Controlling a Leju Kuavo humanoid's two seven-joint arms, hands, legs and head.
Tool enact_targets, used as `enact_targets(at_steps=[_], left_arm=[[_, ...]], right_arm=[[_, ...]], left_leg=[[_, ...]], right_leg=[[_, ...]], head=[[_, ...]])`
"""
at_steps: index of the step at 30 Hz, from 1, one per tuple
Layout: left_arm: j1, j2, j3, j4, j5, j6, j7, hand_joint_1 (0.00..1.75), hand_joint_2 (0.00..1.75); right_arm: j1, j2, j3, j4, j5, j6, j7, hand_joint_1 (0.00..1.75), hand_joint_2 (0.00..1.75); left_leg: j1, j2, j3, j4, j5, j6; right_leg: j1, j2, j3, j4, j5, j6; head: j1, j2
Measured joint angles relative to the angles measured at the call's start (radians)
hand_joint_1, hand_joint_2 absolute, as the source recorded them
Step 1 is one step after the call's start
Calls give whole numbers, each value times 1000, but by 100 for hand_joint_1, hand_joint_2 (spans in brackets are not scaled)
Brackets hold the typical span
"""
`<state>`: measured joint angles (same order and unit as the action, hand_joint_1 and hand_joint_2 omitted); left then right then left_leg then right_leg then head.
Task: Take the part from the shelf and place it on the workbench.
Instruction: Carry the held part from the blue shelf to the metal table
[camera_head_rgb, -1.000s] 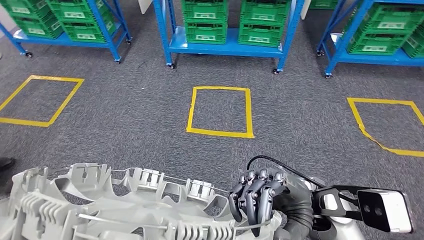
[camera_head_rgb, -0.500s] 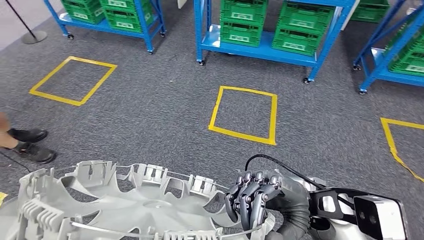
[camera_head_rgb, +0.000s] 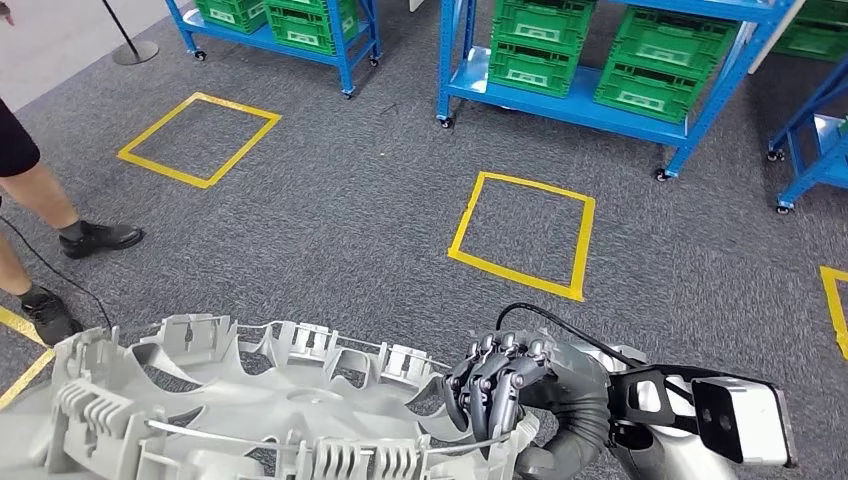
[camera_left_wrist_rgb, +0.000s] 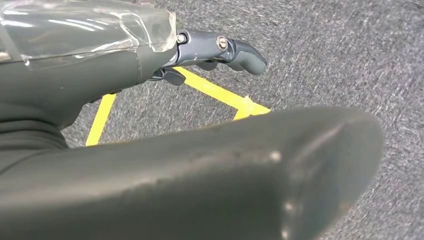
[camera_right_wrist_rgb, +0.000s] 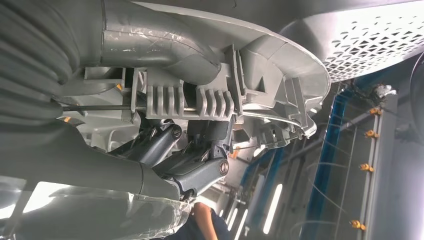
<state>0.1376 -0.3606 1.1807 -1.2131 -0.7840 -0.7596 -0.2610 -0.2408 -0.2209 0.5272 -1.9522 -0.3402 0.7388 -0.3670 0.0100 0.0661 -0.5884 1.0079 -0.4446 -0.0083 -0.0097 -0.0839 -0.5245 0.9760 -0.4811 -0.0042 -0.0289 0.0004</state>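
One large grey plastic part (camera_head_rgb: 250, 410) — round, ribbed, with clip tabs along its rim, resembling a wheel cover — is being carried low in front of the robot, above the grey carpet (camera_head_rgb: 330, 220) and already off the shelf. The right robot hand (camera_head_rgb: 495, 390) is gripping the part's rim on the robot's right side, dark fingers (camera_head_rgb: 480, 380) curling over the edge from above. In the right wrist view the right hand's fingers (camera_right_wrist_rgb: 190, 165) are lying against the part's ribbed underside (camera_right_wrist_rgb: 195, 102), so the rim is being clamped from both faces. That grasp looks chosen for the shape: the disc is wide and thin, and the edge is the only place a hand can close on.

The right forearm is reaching forward with the wrist bent inward, its ribbed cuff and wrist camera (camera_head_rgb: 745, 420) trailing behind the hand. The part is sitting roughly level, tilted slightly.

The left robot hand (camera_left_wrist_rgb: 220, 50) is appearing in its own wrist view over carpet and yellow tape (camera_left_wrist_rgb: 215, 92), one dark finger extended; it is not supporting the part.

Blue shelves (camera_head_rgb: 590, 100) with green crates (camera_head_rgb: 650, 70) are standing well beyond the taped squares (camera_head_rgb: 520, 235). A person's legs (camera_head_rgb: 40, 220) are standing at the robot's left. No workbench is visible yet, so the carry appears to be mid-way.
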Motion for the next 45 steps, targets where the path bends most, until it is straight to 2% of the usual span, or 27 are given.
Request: enact_targets(at_steps=[1,3,5,6,8,10,11,12,14,16,18,19,21,23,25,26,27,29,31,34,36,38,40,41,42,44,45], left_arm=[[-4,1,3,4,-2,-1,-1,0,0],[-10,1,12,10,-17,1,-2,0,0],[-12,-1,23,14,-40,5,-4,0,0],[-15,-2,27,16,-49,6,-6,0,0],[-20,-3,32,20,-55,-3,-15,0,0],[-24,-4,40,24,-54,-19,-26,0,0],[-25,-4,44,25,-53,-26,-29,0,0],[-25,-4,49,26,-53,-32,-31,0,0],[-25,-4,57,24,-53,-46,-30,0,0],[-24,-3,66,17,-55,-60,-28,0,0],[-21,-1,80,7,-57,-70,-28,0,0],[-18,-1,87,2,-57,-74,-30,0,0],[-21,0,97,-5,-55,-79,-37,0,0],[-31,2,102,-8,-55,-80,-46,0,0],[-41,2,108,-8,-59,-78,-51,0,0],[-44,2,111,-8,-61,-77,-53,0,0],[-46,2,114,-9,-64,-77,-54,0,0],[-48,3,117,-10,-67,-77,-55,0,0],[-52,3,118,-13,-71,-77,-56,0,0],[-53,3,125,-17,-76,-81,-57,0,0],[-51,3,131,-23,-78,-90,-58,0,0],[-52,3,132,-30,-78,-101,-58,0,0],[-53,3,132,-33,-82,-108,-57,0,0],[-52,3,133,-34,-85,-110,-56,0,0],[-52,3,135,-35,-87,-110,-55,0,0],[-51,3,138,-36,-88,-111,-55,0,0],[-51,3,139,-38,-89,-111,-54,0,0]], right_arm=[[-3,-1,0,2,0,-1,0,175,175],[-7,-1,2,5,0,-1,0,175,175],[-12,-2,5,7,1,0,1,175,175],[-14,-2,7,8,1,0,1,175,175],[-16,-4,13,12,-1,1,-1,175,175],[-17,-5,20,18,-5,1,-6,175,175],[-19,-6,23,21,-6,1,-9,175,175],[-21,-7,26,23,-7,1,-14,175,175],[-27,-8,29,24,-8,1,-24,175,175],[-30,-9,30,25,-6,4,-36,175,175],[-30,-10,31,25,-4,10,-50,175,175],[-32,-11,31,26,-3,14,-58,175,175],[-35,-13,30,31,-3,21,-74,175,175],[-36,-16,30,37,-2,26,-89,175,175],[-36,-17,32,43,-1,31,-95,175,175],[-37,-17,33,46,0,32,-95,175,175],[-38,-17,34,47,0,33,-95,175,175],[-42,-16,36,49,0,34,-95,175,175],[-47,-16,37,49,0,34,-95,175,175],[-50,-14,38,49,-4,36,-95,175,175],[-51,-13,35,49,-8,38,-94,175,175],[-46,-14,29,50,-14,38,-93,175,175],[-38,-15,22,51,-18,38,-92,175,175],[-35,-16,20,53,-19,38,-92,175,175],[-33,-16,19,54,-20,38,-91,175,175],[-33,-17,16,55,-20,38,-90,175,175],[-33,-17,16,55,-20,38,-90,175,175]], left_leg=[[-5,8,7,-19,1,5],[-8,-16,6,-22,5,17],[-5,-39,12,-33,14,31],[-3,-51,15,-37,20,38],[-3,-77,10,-38,25,47],[-5,-107,7,-36,27,49],[-6,-123,7,-34,26,48],[-6,-138,7,-31,26,47],[-7,-166,3,-20,22,41],[-10,-187,-5,-11,19,31],[-8,-201,-13,-9,20,21],[-8,-195,-17,-5,18,16],[-8,-148,-42,46,-13,5],[-4,-92,-101,170,-77,-5],[1,-75,-153,279,-114,-10],[3,-71,-156,286,-108,-11],[3,-66,-135,247,-85,-10],[-2,-32,-57,102,-29,-5],[-10,-4,-10,10,-5,6],[-13,-30,-7,-6,-1,22],[-7,-54,4,-18,8,35],[-6,-78,8,-24,14,43],[-7,-108,7,-23,14,45],[-8,-124,7,-23,14,45],[-7,-140,8,-22,14,45],[-6,-169,8,-17,11,41],[-8,-182,6,-12,9,36]], right_leg=[[2,-8,1,-1,-2,5],[3,-26,2,-3,-4,16],[0,-6,-7,22,-22,21],[-2,19,-28,67,-45,18],[-5,66,-96,210,-103,9],[-5,79,-149,309,-127,13],[-6,80,-150,301,-115,20],[-7,84,-130,250,-88,29],[-11,115,-68,104,-26,40],[-11,136,-37,30,4,31],[-9,122,-36,28,10,15],[-10,114,-34,27,12,9],[-13,94,-32,24,13,-1],[-10,71,-31,24,11,-6],[-8,45,-31,24,9,-8],[-7,32,-31,24,8,-9],[-7,20,-30,24,7,-9],[-4,0,-28,25,4,-5],[2,-19,-27,25,1,2],[2,-43,-24,24,-5,16],[-1,-6,-38,61,-27,19],[-4,55,-97,180,-78,12],[-5,78,-164,306,-117,11],[-6,80,-176,321,-114,17],[-7,83,-167,293,-94,26],[-13,110,-107,151,-31,42],[-16,126,-78,90,-6,42]], head=[[0,0],[1,0],[3,0],[6,0],[10,0],[11,0],[11,0],[11,0],[12,0],[10,0],[10,0],[10,0],[4,0],[-3,0],[-3,0],[-3,0],[-3,0],[-3,0],[-3,0],[-1,0],[2,0],[7,0],[9,0],[9,0],[9,0],[10,0],[9,0]])
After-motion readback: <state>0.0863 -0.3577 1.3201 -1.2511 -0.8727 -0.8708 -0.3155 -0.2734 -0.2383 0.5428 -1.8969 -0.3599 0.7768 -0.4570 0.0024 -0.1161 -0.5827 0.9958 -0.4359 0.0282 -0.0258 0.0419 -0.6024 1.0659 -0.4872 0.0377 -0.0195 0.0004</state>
